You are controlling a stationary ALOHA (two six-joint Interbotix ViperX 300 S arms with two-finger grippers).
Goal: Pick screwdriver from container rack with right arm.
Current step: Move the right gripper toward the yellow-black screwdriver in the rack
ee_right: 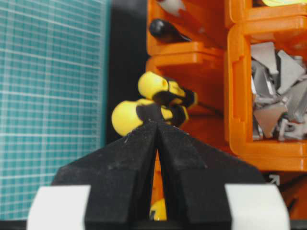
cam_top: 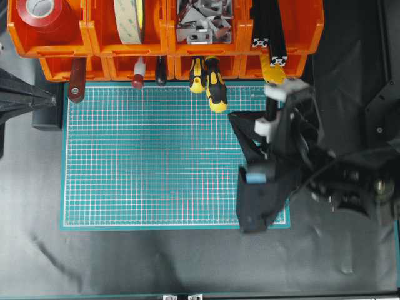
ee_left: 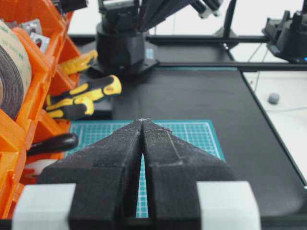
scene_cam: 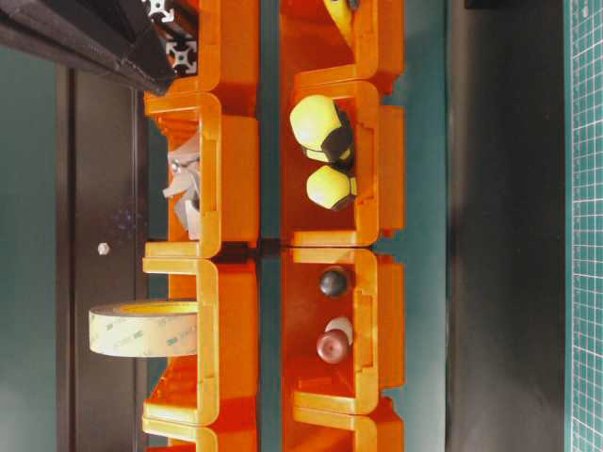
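Note:
The orange container rack [cam_top: 165, 47] spans the far edge of the table. From its lower tier the screwdriver [cam_top: 216, 91] pokes its chunky yellow-and-black handle out over the mat; its shaft is hidden in the bin. A shorter yellow-and-black screwdriver [cam_top: 197, 75] lies just left of it. My right gripper [cam_top: 232, 115] is shut and empty, its tips just short of the chunky handle [ee_right: 128, 117], not touching. In the table-level view the screwdriver's butt end [scene_cam: 318, 127] faces the camera. My left gripper [ee_left: 143, 120] is shut and empty at the mat's left side.
A green cutting mat [cam_top: 156, 156] covers the table's middle. The bins hold red tape [cam_top: 40, 12], a tape roll [cam_top: 128, 19], metal brackets [cam_top: 200, 22], black extrusions [cam_top: 269, 25], a red-handled tool [cam_top: 139, 75], a black-handled tool [cam_top: 161, 70] and another yellow handle [cam_top: 273, 72].

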